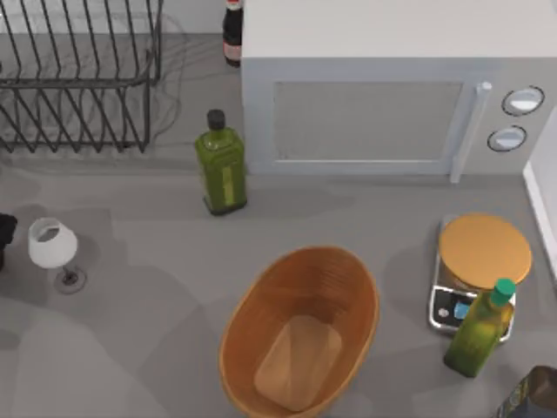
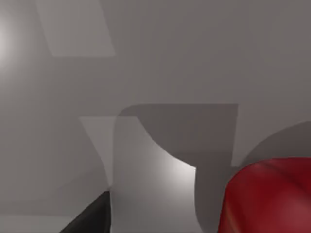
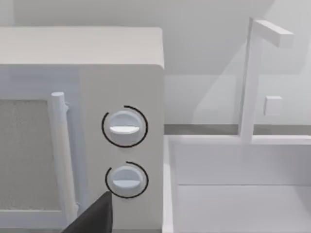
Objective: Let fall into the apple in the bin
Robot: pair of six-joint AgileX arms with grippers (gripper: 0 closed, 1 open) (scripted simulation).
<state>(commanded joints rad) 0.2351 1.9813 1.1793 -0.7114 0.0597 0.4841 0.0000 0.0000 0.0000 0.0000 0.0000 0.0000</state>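
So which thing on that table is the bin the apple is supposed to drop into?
Start at the big white microwave along the back of the table, then come straight toward the front edge. The bin sits there in the open: a large oval orange-brown basket with ribbed sides and a flat, paler bottom. Unlike the round orange-topped scale to its right, it is deep and hollow.

Apple [image 2: 269, 196] cut off at lower right of the left wrist view, only a red curved part seen. Left gripper: one dark finger [image 2: 92, 218] tip at the bottom edge, rest out of frame. Right wrist view: same, dark finger [image 3: 92, 216] clipped at the bottom edge. Top view: bin [image 1: 252, 318] bottom rim cut by the frame edge; dark bottle [image 1: 231, 35] clipped at top; dish rack [image 1: 78, 78] cut off upper left; dark thing [image 1: 533, 394] at lower right corner, can't tell what.
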